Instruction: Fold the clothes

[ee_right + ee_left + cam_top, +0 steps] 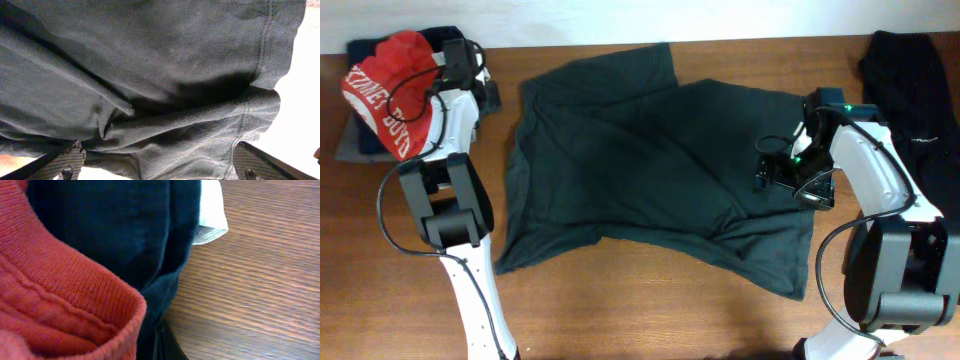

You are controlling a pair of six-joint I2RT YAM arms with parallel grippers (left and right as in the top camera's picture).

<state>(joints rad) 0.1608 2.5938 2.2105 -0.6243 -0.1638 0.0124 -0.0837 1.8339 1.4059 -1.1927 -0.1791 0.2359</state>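
Note:
A dark grey-green T-shirt (640, 170) lies spread and wrinkled across the middle of the table. My right gripper (788, 175) hovers over its right edge, open wide. In the right wrist view the shirt's hem and folds (165, 100) fill the space between the two ribbed fingertips (67, 161), and nothing is gripped. At the far left a red shirt with white lettering (388, 95) tops a small pile. My left gripper (458, 62) is shut just beside it. The left wrist view shows red ribbed cloth (60, 295) and dark navy cloth (125, 235) up close.
A black garment (910, 85) lies heaped at the back right corner. Under the red shirt sit folded dark (362, 48) and grey (350, 140) pieces. A white cloth edge (212, 215) peeks out onto the bare wooden table (260, 290).

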